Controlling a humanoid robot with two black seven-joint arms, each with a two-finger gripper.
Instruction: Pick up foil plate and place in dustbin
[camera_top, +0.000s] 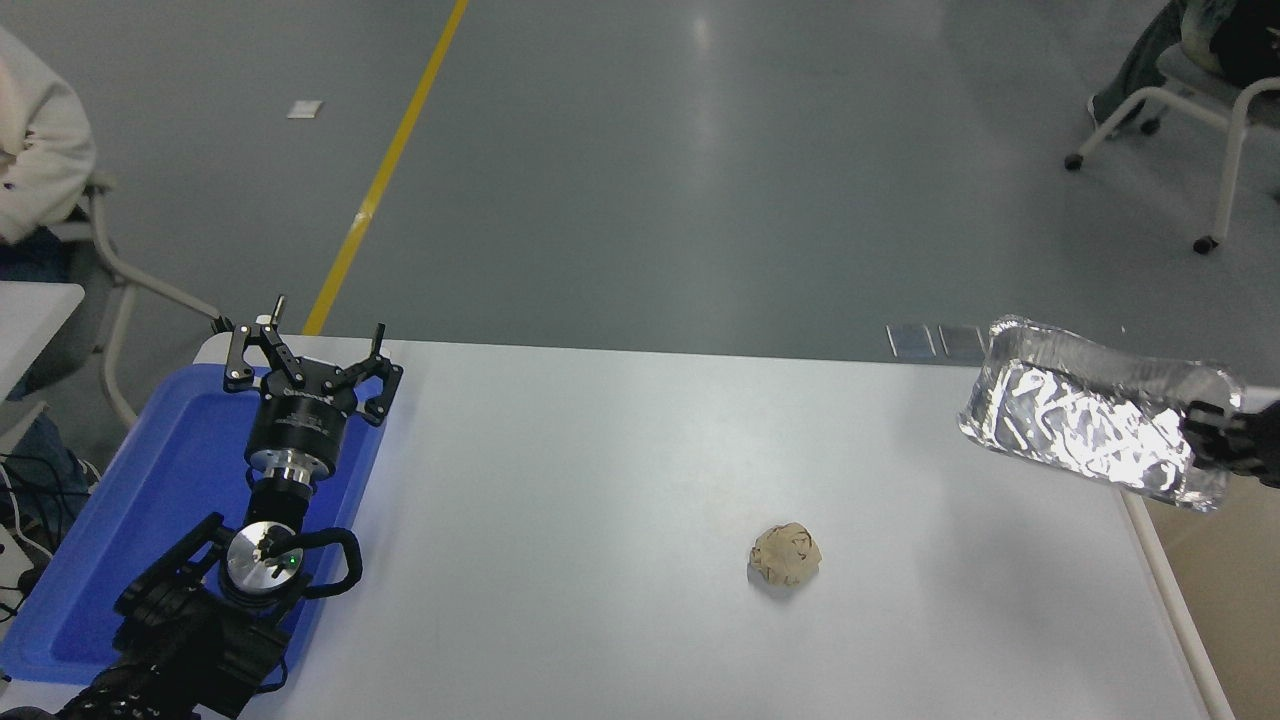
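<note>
The shiny, crinkled foil plate (1085, 420) hangs in the air above the table's right edge, tilted, its right end over the dustbin. My right gripper (1212, 440) comes in from the right edge and is shut on the plate's right rim. The dustbin (1165, 570) shows at the lower right as an off-white rim with a beige-tan inside; most of it is out of the picture. My left gripper (305, 350) is parked over the blue tray at the left, open and empty.
A small crumpled beige paper ball (786, 553) lies on the white table (600, 480) right of centre. A flat blue tray (120, 520) lies at the table's left edge. A person sits at the far left, chairs stand at both top corners.
</note>
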